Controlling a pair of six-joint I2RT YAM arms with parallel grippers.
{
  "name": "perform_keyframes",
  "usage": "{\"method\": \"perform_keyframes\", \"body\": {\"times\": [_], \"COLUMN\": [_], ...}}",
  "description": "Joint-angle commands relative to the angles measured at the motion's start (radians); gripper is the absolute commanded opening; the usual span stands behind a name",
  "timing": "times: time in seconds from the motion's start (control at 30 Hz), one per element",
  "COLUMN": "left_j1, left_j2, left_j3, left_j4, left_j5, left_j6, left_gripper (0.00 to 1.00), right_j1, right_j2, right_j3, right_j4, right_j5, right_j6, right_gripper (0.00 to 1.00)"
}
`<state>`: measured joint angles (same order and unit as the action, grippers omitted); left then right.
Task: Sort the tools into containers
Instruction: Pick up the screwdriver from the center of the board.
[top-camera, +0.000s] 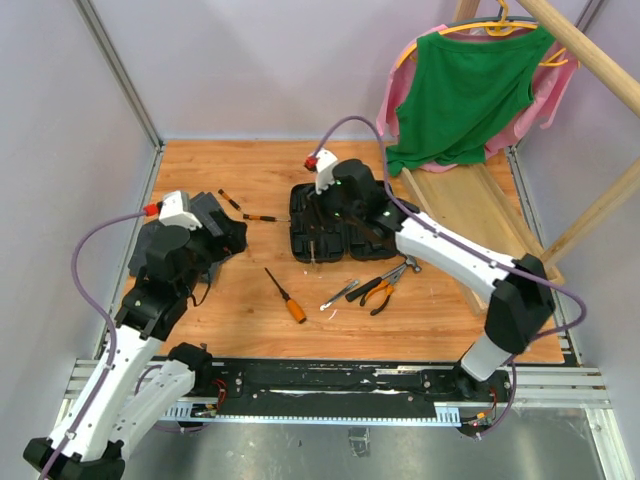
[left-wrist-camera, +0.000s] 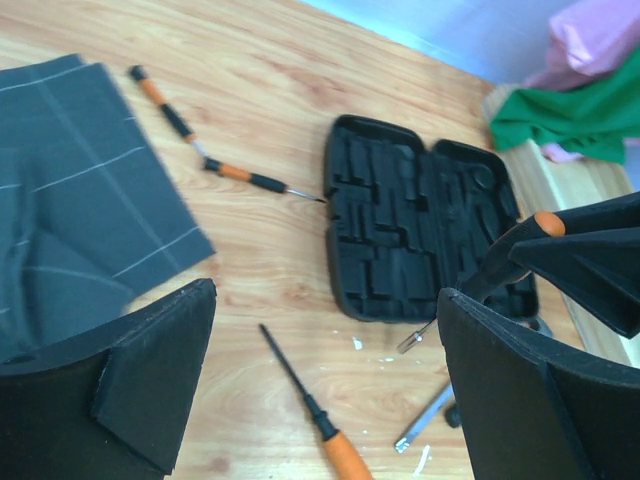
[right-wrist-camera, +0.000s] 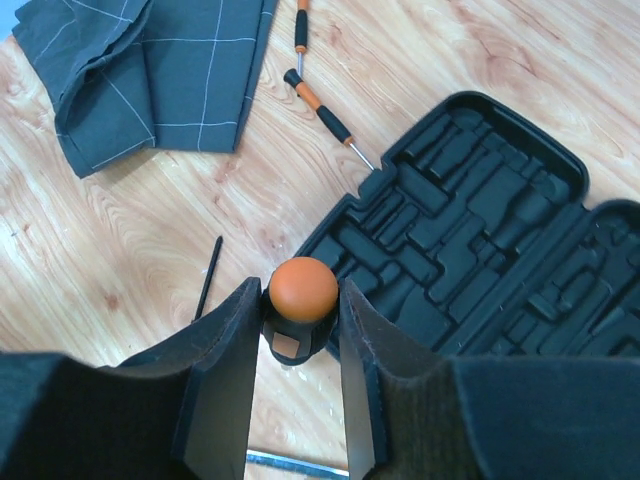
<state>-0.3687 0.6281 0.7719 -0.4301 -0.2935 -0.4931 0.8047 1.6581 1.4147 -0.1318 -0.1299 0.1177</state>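
The open black tool case (top-camera: 335, 238) (left-wrist-camera: 400, 220) (right-wrist-camera: 480, 230) lies at mid-table with its moulded slots showing. My right gripper (top-camera: 316, 222) (right-wrist-camera: 300, 312) hangs over the case's near left corner. It is shut on a black-handled screwdriver with an orange cap (right-wrist-camera: 302, 290) (left-wrist-camera: 510, 255), whose tip points down. My left gripper (top-camera: 225, 235) (left-wrist-camera: 325, 310) is open and holds nothing, near the cloth. An orange-handled screwdriver (top-camera: 285, 295) (left-wrist-camera: 315, 410) lies on the wood below it. Two thin screwdrivers (top-camera: 262, 217) (left-wrist-camera: 250, 178) (right-wrist-camera: 320, 105) lie left of the case. Pliers (top-camera: 380, 292) and a hammer (top-camera: 385, 275) lie in front of it.
A dark grey folded cloth (top-camera: 150, 250) (left-wrist-camera: 70, 190) (right-wrist-camera: 150, 70) lies at the left. A long wooden tray (top-camera: 480, 210) runs along the right side, with a green garment (top-camera: 460, 90) hanging above it. A thin metal tool (top-camera: 338, 293) lies beside the pliers.
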Motion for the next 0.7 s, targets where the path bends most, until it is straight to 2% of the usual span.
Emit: {"method": "perform_keyframes", "body": {"times": [0.0, 0.17, 0.3, 0.4, 0.53, 0.67], "left_j1": [0.004, -0.014, -0.137, -0.240, -0.328, -0.369], "left_j2": [0.048, 0.113, 0.177, 0.250, 0.349, 0.420], "left_j3": [-0.029, -0.070, -0.086, -0.082, -0.077, -0.070], "left_j4": [0.166, 0.313, 0.399, 0.458, 0.516, 0.556], "left_j5": [0.226, 0.395, 0.392, 0.405, 0.415, 0.414], "left_j6": [0.048, 0.043, 0.064, 0.100, 0.134, 0.176], "left_gripper": [0.96, 0.94, 0.94, 0.94, 0.93, 0.89], "right_j1": [-0.039, -0.133, -0.296, -0.379, -0.437, -0.476], "right_j2": [-0.153, -0.304, -0.367, -0.385, -0.434, -0.481], "right_j3": [-0.114, -0.284, -0.417, -0.464, -0.508, -0.524], "right_j4": [0.101, 0.177, 0.295, 0.344, 0.320, 0.321], "right_j5": [0.007, -0.083, -0.331, -0.481, -0.542, -0.611], "right_j6": [0.085, 0.215, 0.384, 0.428, 0.429, 0.450], "right_gripper": [0.24, 0.23, 0.22, 0.22, 0.22, 0.22]}}
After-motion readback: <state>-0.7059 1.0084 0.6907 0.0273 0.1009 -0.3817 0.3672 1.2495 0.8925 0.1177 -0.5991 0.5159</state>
